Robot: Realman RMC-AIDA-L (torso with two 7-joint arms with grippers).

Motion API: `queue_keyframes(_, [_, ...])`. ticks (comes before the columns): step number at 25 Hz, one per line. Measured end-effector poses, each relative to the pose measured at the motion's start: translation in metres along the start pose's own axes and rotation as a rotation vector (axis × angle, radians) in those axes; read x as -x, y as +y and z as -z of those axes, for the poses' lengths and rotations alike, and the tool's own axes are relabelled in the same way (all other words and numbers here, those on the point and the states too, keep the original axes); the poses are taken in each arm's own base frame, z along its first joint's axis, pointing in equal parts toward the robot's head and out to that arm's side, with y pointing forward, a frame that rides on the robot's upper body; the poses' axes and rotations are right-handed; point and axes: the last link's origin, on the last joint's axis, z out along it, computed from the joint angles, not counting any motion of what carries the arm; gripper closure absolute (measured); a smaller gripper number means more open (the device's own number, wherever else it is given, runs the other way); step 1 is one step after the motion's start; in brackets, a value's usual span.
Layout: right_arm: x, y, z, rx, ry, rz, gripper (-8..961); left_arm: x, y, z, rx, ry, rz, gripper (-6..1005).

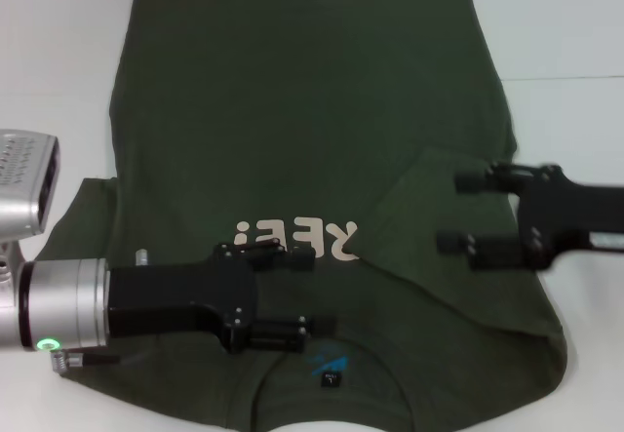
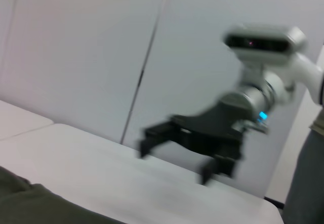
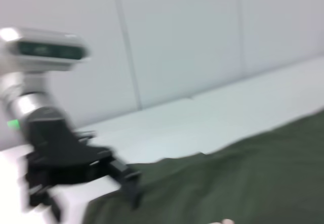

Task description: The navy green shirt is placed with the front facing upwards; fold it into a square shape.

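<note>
The navy green shirt (image 1: 302, 91) lies flat on the white table, collar and neck label (image 1: 331, 366) nearest me, with its pale lettering (image 1: 327, 239) partly covered by my left arm. Its right sleeve (image 1: 429, 227) is folded inward over the body, while the left sleeve (image 1: 83, 213) lies spread out. My left gripper (image 1: 304, 294) hovers open over the chest, holding nothing. My right gripper (image 1: 460, 213) is open above the folded sleeve, with no cloth between its fingers. In the left wrist view, the right gripper (image 2: 174, 159) also shows open, beyond a corner of the shirt (image 2: 30, 206).
The white table (image 1: 565, 22) extends past the shirt on the far side and to both sides, with a seam line across it on the right. Pale wall panels (image 3: 177, 42) stand behind the table. The left arm's silver wrist camera (image 1: 24, 183) sits at the left edge.
</note>
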Motion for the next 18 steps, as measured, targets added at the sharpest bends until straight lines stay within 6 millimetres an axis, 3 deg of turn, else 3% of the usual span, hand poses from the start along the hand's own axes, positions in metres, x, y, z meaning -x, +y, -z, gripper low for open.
queue_keyframes(7, [-0.048,0.04,0.035,0.11,-0.067,0.161,62,0.0,-0.005,0.007,-0.055,0.025,0.046,115])
queue_keyframes(13, [-0.055,0.046,0.041,0.117,-0.062,0.166,49,0.001,-0.025,0.027,-0.226,-0.01,0.188,116])
queue_keyframes(18, [-0.055,0.048,0.033,0.142,-0.058,0.174,51,-0.004,-0.042,0.064,-0.44,-0.061,0.302,118])
